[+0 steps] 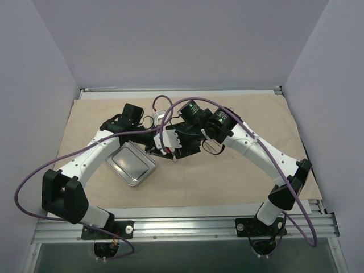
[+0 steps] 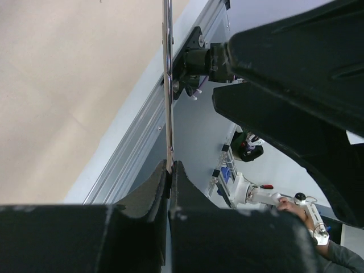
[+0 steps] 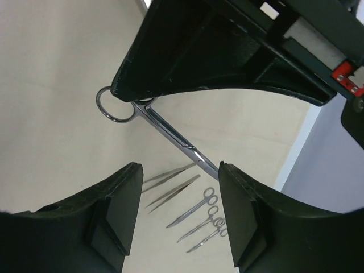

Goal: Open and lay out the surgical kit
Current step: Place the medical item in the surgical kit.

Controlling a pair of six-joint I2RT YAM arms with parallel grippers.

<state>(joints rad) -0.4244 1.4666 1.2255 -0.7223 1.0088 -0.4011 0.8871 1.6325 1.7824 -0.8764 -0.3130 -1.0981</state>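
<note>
The beige cloth wrap point(image 1: 250, 119) lies spread flat over the table. The shiny steel tray point(image 1: 132, 165) rests on it at the left of centre, and both arms meet just to its right. My left gripper point(image 2: 169, 165) is shut on a pair of long metal scissors point(image 2: 167, 85), seen edge-on in the left wrist view. In the right wrist view the same scissors point(image 3: 170, 132) hang above the cloth, and their blade reaches in between the fingers of my open right gripper point(image 3: 180, 168), close to the right finger point(image 3: 244, 210). Below lie tweezers point(image 3: 173, 192) and several small scissors and forceps point(image 3: 199, 219) in a row.
An aluminium rail point(image 1: 182, 227) runs along the table's near edge, behind the arm bases. Grey walls close in the left, back and right sides. Purple cables point(image 1: 170, 105) loop over the two wrists.
</note>
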